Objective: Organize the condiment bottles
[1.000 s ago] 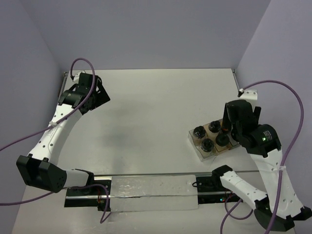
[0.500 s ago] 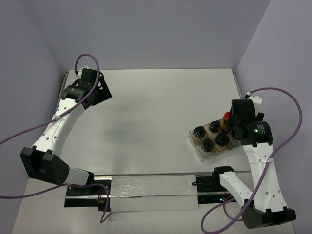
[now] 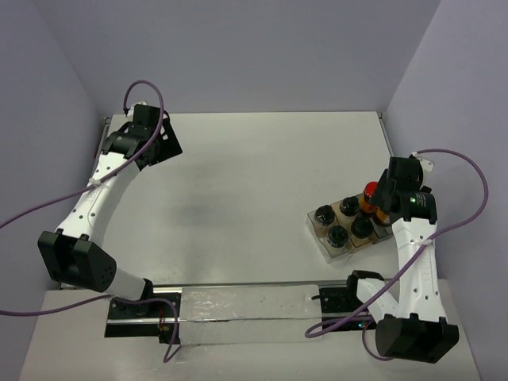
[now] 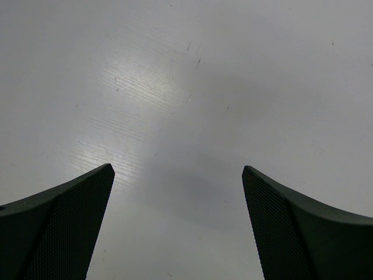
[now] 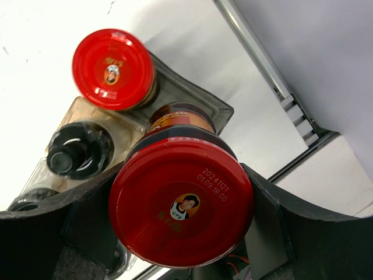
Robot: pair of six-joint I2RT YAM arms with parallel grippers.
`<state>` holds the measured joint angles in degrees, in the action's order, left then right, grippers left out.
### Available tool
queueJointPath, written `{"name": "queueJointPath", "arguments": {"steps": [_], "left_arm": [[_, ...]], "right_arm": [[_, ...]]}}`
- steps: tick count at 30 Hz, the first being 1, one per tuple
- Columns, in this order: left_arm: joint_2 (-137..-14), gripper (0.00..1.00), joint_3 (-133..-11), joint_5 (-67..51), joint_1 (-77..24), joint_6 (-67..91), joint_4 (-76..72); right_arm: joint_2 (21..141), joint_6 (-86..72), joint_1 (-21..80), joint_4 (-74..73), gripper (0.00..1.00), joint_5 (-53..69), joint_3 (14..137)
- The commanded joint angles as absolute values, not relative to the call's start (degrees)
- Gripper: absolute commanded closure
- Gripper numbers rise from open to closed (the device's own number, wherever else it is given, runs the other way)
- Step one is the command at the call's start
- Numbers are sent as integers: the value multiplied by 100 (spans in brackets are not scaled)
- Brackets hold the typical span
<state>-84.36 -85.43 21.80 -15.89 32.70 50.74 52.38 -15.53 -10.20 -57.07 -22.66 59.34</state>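
Red-capped bottle [image 3: 370, 190] sits clamped in the right gripper [image 3: 375, 200], over the far right corner of the clear tray [image 3: 325, 248]. Four black-capped bottles [image 3: 337, 235] stand in the tray. The left gripper [image 3: 159, 147] hangs well apart from the tray, across the table [image 3: 254, 175]. From the left wrist, its fingers [image 4: 64, 227] spread wide above bare tabletop. From the right wrist, both fingers press the held jar's sides. Beyond it, a second red-capped bottle [image 5: 113, 69] and one black-capped jar [image 5: 78, 153] stand inside the tray.
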Motion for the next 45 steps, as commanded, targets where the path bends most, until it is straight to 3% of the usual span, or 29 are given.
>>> {"name": "queueJointPath", "arguments": {"steps": [1,28,34,41,45], "left_arm": [[-8562,0,-8838,2126,-1525,3186,4904],[-9265,0,-9362,1770,-1173,3173,4808],[-9369,1,-9404,1644,-1143,3166,4808],[-9299,0,-9314,1623,-1116,3155,4764],[-9270,1,-9297,1612,-1107,3155,4760]], "right_arm": [[5128,-1547,-1278,-4903,81,-2446,5873],[5913,-1547,-1775,-4458,80,-2194,5318],[5948,-1547,-1784,-4318,74,-2078,4979],[6014,-1547,-1790,-4207,51,-2086,4850],[5990,-1547,-1793,-4238,18,-2037,4892]]}}
